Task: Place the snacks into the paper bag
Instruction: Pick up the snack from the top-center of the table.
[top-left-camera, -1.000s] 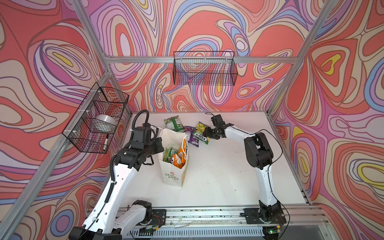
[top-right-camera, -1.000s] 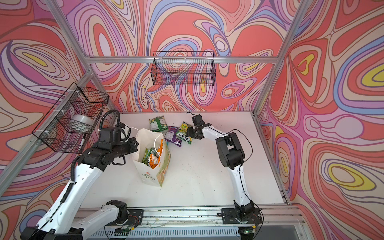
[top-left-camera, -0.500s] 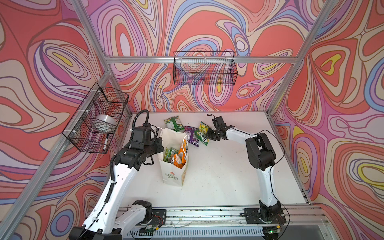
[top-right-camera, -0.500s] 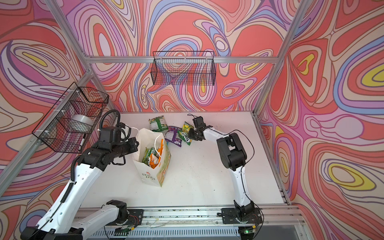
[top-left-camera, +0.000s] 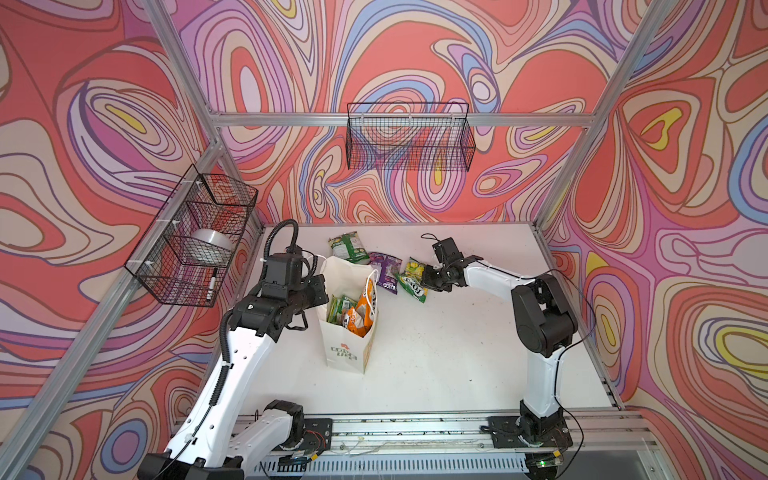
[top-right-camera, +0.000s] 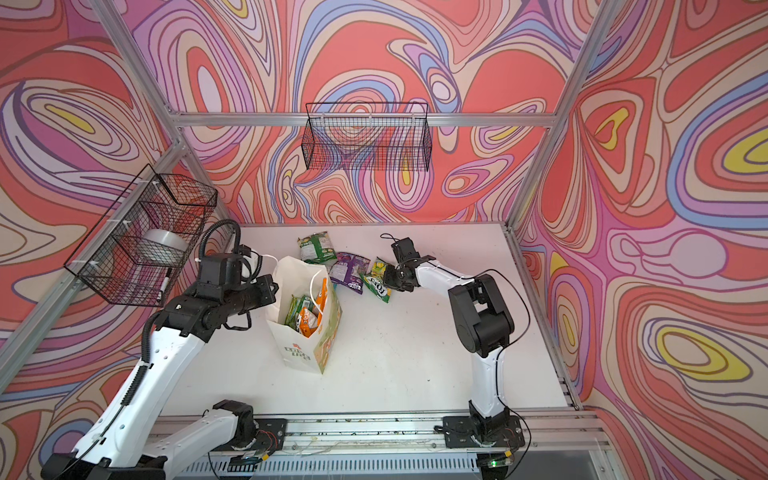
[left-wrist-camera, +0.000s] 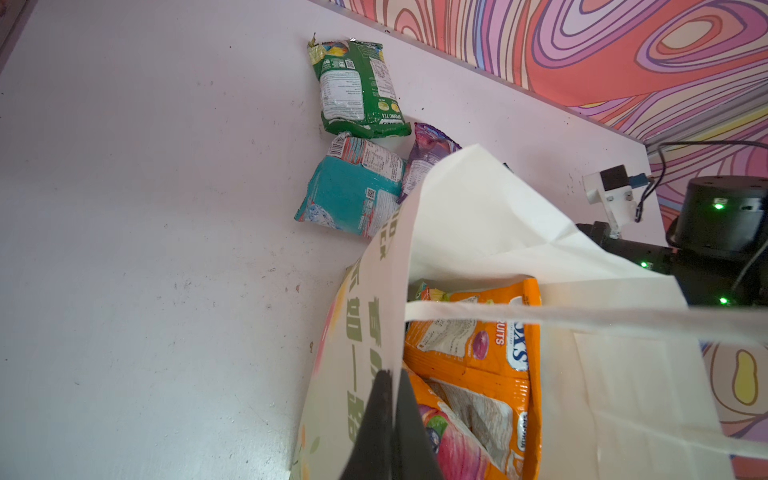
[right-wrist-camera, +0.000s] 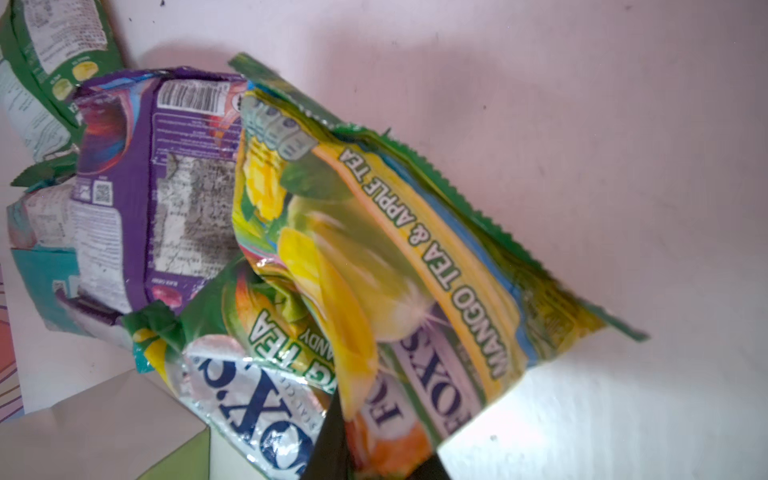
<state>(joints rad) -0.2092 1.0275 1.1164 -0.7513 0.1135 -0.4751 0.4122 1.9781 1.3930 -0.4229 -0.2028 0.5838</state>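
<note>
Bright, evenly lit robot cell: crisp overhead views, softer close-ups from the wrist cameras.

In both top views the light is diffuse, with no single source standing out. It leaves only faint, soft-edged shadows on the white table beside the paper bag. The aluminium frame splays outward toward the upper corners, a wide-angle effect. In the right wrist view, the yellow-green pouch fills the middle of the frame, smeared by blur at its centre, with glare on crinkled foil. In the left wrist view, the bag's handle is an out-of-focus white band near the lens, the orange pouch shines, and the table looks faintly pink.
</note>
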